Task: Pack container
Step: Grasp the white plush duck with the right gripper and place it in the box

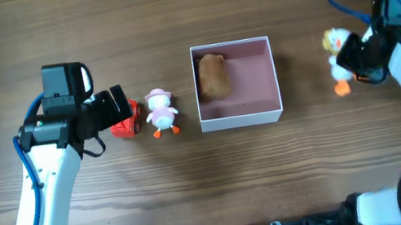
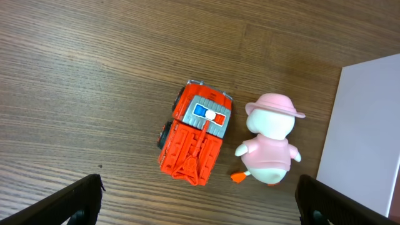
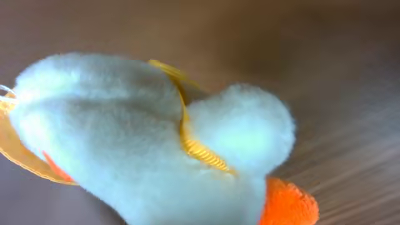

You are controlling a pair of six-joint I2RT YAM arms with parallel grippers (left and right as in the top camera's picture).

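While the container [image 1: 253, 80] sits mid-counter [image 1: 197, 187] holding one brown toy [image 1: 215, 75], your two arms hang over the toys on either side of it.
Your left gripper [image 1: 119, 110] is above the red toy truck [image 2: 197, 140], its fingers [image 2: 81, 200] spread wide apart with nothing between them. The truck lies just beside a pink duck figure [image 2: 270, 140] in a hat, which stands near the container's left wall. The brown toy lies in the container's far-left corner as the overhead view shows it. Your right gripper [image 1: 360, 58] is at the white plush duck [image 3: 150, 144], apart from the container's right wall. The plush fills the wrist view, and that gripper is clamped on it.
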